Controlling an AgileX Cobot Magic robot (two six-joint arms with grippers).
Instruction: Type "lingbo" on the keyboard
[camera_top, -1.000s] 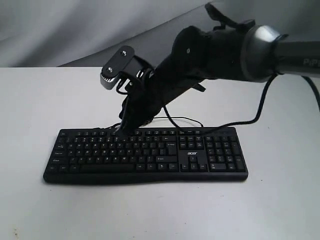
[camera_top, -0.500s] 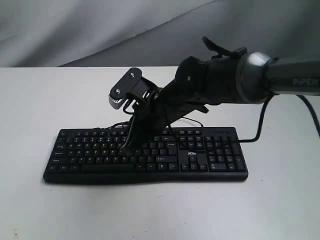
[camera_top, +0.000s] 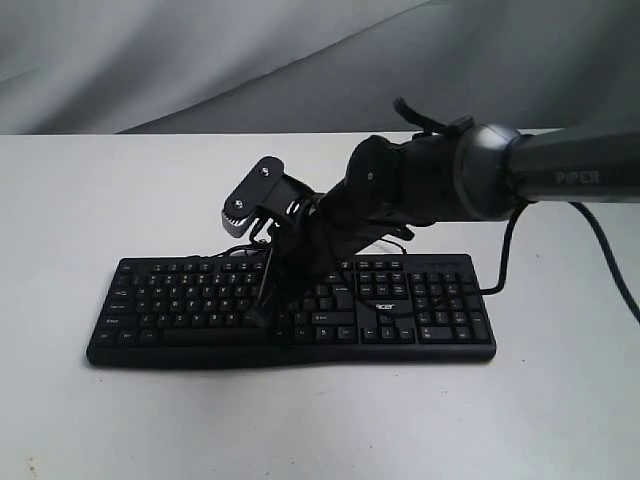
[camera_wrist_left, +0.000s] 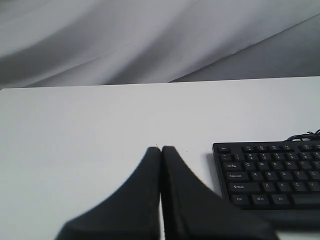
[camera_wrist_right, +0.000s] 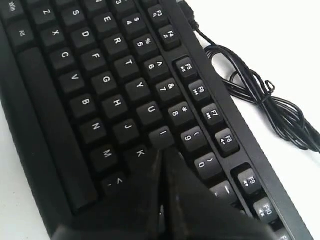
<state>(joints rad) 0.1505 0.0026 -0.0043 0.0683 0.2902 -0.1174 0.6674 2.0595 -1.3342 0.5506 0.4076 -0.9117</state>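
The black keyboard (camera_top: 290, 310) with white legends and an acer logo lies across the white table (camera_top: 90, 200). My right gripper (camera_top: 258, 318) reaches across from the right, shut and empty, its tip down among the letter keys right of centre. In the right wrist view the closed tip (camera_wrist_right: 164, 151) sits between the I and K keys, over the keys beside them on the keyboard (camera_wrist_right: 95, 90). My left gripper (camera_wrist_left: 161, 149) is shut with nothing in it, above bare table beside the keyboard's (camera_wrist_left: 270, 172) Esc-side end. It does not appear in the exterior view.
The thin black cable (camera_wrist_right: 260, 100) loops on the table behind the keyboard. The right arm's own cable (camera_top: 600, 250) trails over the table at the right. Grey cloth (camera_top: 150, 60) hangs behind the table.
The right arm has swung down and towards the front, carrying the shut tip from the top key rows to the lower letter rows. The keyboard has stayed put.
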